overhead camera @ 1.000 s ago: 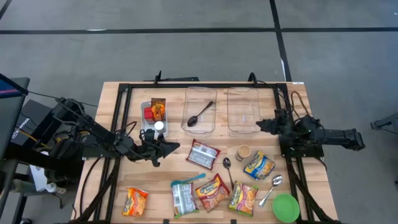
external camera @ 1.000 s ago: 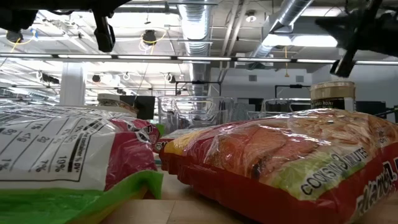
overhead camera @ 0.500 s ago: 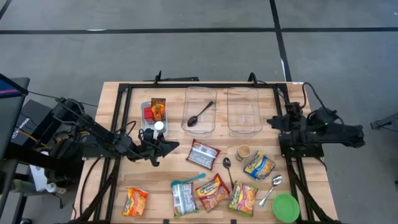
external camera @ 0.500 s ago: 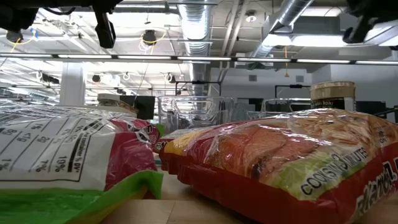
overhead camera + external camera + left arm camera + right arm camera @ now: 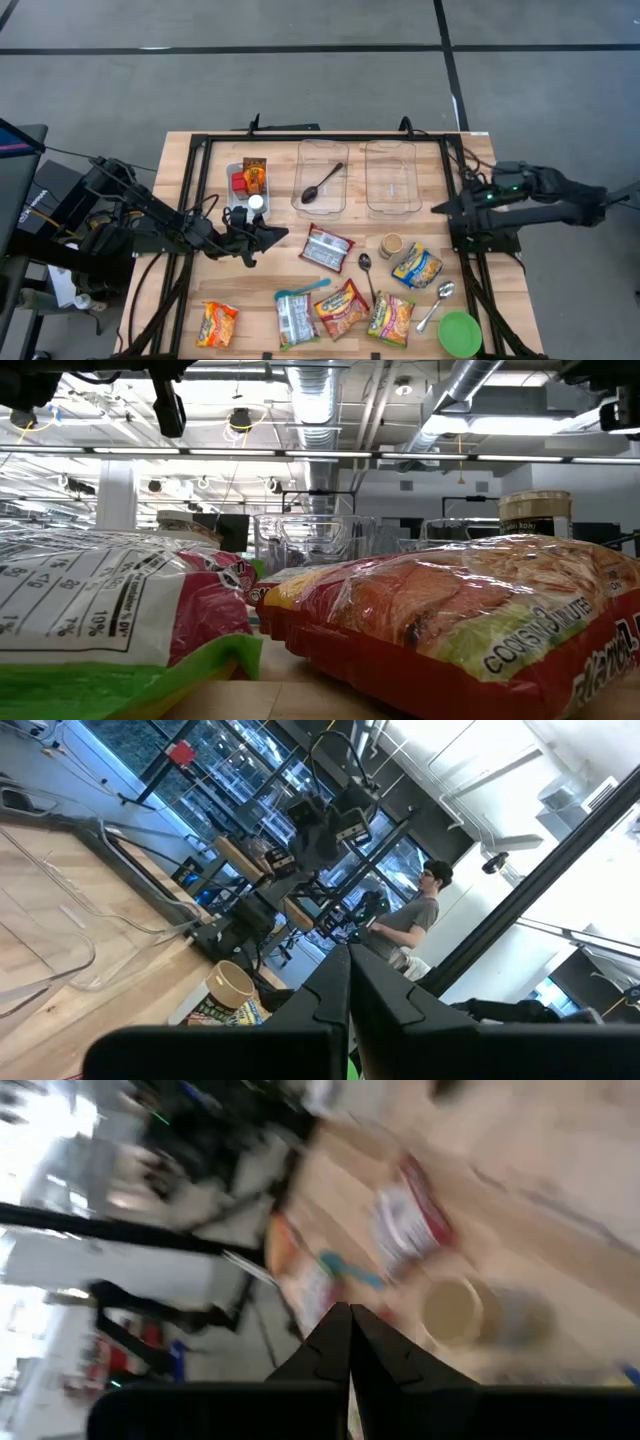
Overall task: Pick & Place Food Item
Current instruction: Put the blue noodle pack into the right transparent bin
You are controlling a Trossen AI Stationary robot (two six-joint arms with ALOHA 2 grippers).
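Observation:
Several food packets lie flat on the near half of the table: an orange one [image 5: 217, 324], a green and white one [image 5: 296, 318], a red-orange one [image 5: 342, 308], a yellow one [image 5: 418, 266] and a red and white one [image 5: 328, 248]. Two clear containers [image 5: 390, 177] stand at the far middle, the left one [image 5: 322, 160] with a black spoon [image 5: 322, 183] in it. My left gripper [image 5: 283, 236] hangs shut and holds nothing, above the table left of the red and white packet. My right gripper [image 5: 436, 208] is shut and holds nothing, raised at the table's right side next to the right container.
A small tray [image 5: 247, 185] with red items and a white-capped bottle stands at the far left. A paper cup [image 5: 391, 245], two metal spoons [image 5: 366, 265] [image 5: 437, 303] and a green bowl [image 5: 459, 333] lie among the packets. A black frame [image 5: 330, 137] runs around the table.
My right gripper has risen and drawn back toward the table's right edge, away from the right clear container, and has tipped as it went. In the low view it has climbed almost out of the picture's top. It has stayed shut.

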